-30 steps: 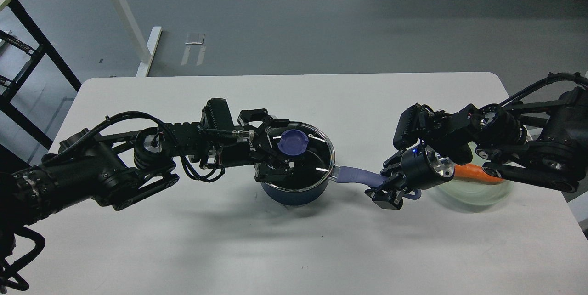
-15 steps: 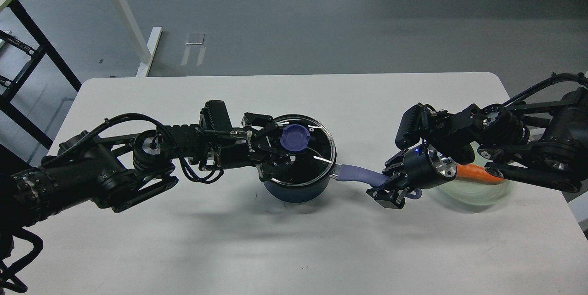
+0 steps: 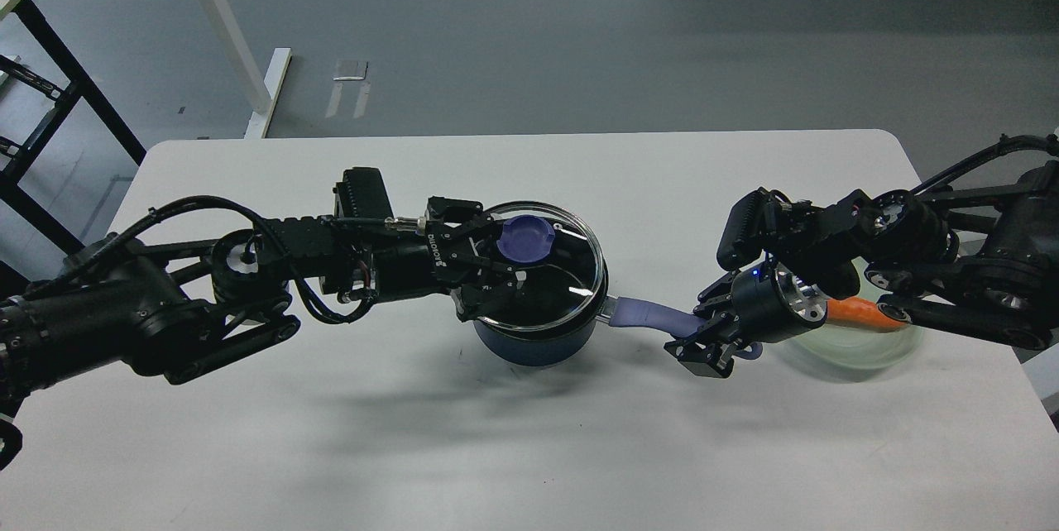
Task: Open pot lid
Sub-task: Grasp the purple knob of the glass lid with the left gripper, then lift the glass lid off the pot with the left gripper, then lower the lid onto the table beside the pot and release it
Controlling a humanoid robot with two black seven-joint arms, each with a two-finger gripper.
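Tools first: your left tool [image 3: 506, 260] gripped the lid [image 3: 542, 266] by its knob [image 3: 525, 238], tilting it above the pot [image 3: 534, 339]. Your right tool [image 3: 703, 338] clamped the handle [image 3: 649, 317], which pointed right along the worktop [image 3: 529, 448]. The handle's end showed past the fingers; a carrot [image 3: 860, 313] on the plate [image 3: 860, 349] was half covered.

The right gripper [image 3: 703, 339] covers part of the pot [image 3: 534, 341] handle short of its end. The right arm hides part of the carrot [image 3: 860, 314] and plate [image 3: 860, 349]. The worktop [image 3: 529, 432] runs off the bottom edge.
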